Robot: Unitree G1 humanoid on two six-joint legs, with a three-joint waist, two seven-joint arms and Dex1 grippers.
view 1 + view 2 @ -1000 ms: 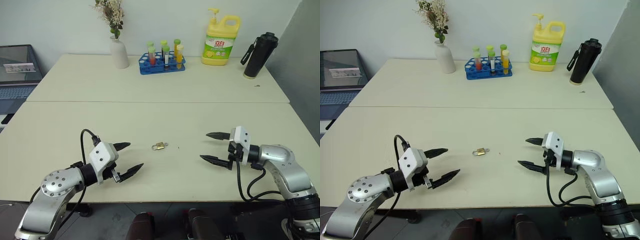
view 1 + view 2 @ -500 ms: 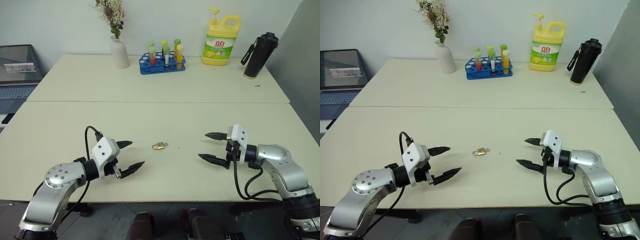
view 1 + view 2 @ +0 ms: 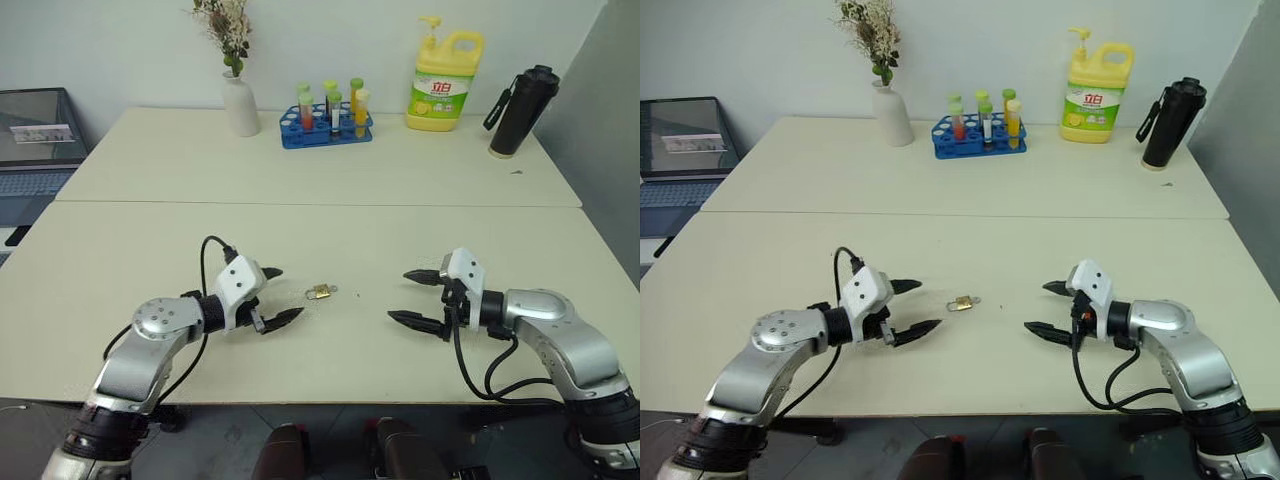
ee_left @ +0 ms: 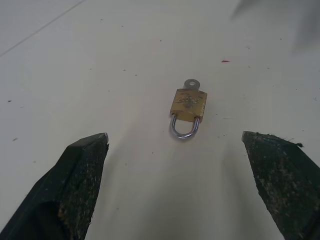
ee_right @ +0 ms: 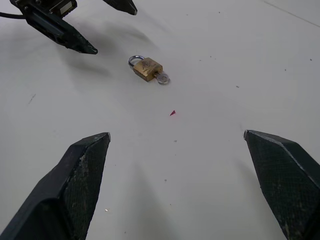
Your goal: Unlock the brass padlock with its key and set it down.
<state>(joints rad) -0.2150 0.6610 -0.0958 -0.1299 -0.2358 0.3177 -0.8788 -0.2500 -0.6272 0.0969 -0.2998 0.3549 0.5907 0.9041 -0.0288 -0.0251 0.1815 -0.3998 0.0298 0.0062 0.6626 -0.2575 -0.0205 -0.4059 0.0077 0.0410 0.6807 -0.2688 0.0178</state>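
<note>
The brass padlock (image 4: 188, 105) is a small golden rectangular body with a thin silver U-shaped shackle, seated in the body at both ends. The key (image 4: 191, 83) is in the keyhole; its round silvery head with a hole projects from the end opposite the shackle. The lock lies flat on the cream table (image 3: 330, 160), touching neither pincer.

The left gripper (image 3: 276, 295) has its two black fingers spread wide with nothing between them. The padlock lies just ahead of its tips, shackle end toward it. The right gripper (image 3: 417, 298) is likewise spread wide and empty. The padlock lies well ahead of its tips, key head toward it, with a small red speck (image 5: 172, 113) on the table in between.

Compared with one second ago, the left gripper has advanced toward the padlock, and the gap is clearly shorter. The right gripper has closed in only slightly. The padlock has not shifted.

The yellow detergent bottle (image 3: 444, 82) on the far side of the table carries a green-and-red label; its characters cannot be read.
</note>
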